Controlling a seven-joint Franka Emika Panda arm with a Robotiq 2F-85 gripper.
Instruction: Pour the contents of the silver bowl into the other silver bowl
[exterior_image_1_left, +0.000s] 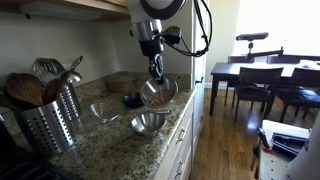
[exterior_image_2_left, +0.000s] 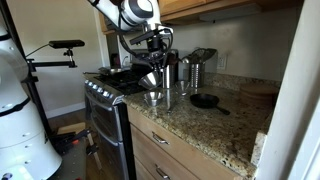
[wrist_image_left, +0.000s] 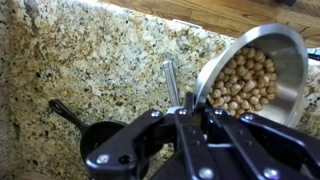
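The silver bowl (wrist_image_left: 255, 75) is full of small tan round pieces and is lifted off the counter, tilted on its side. My gripper (wrist_image_left: 185, 100) is shut on its rim. In both exterior views the gripper (exterior_image_1_left: 156, 78) (exterior_image_2_left: 155, 62) holds this bowl (exterior_image_1_left: 158, 93) (exterior_image_2_left: 149, 79) above the granite counter. The other silver bowl (exterior_image_1_left: 150, 122), wide and shiny, stands on the counter just in front of and below the held bowl. A steel bowl (exterior_image_2_left: 155, 97) also shows directly under the held bowl.
A dark skillet with a handle (exterior_image_1_left: 131, 99) (exterior_image_2_left: 204, 100) (wrist_image_left: 100, 140) lies close by. A paler greyish bowl (exterior_image_1_left: 103, 112) stands beside the shiny one. A perforated steel utensil holder (exterior_image_1_left: 50, 120) stands near the stove (exterior_image_2_left: 105, 90). The counter's front edge (exterior_image_1_left: 180, 125) is close.
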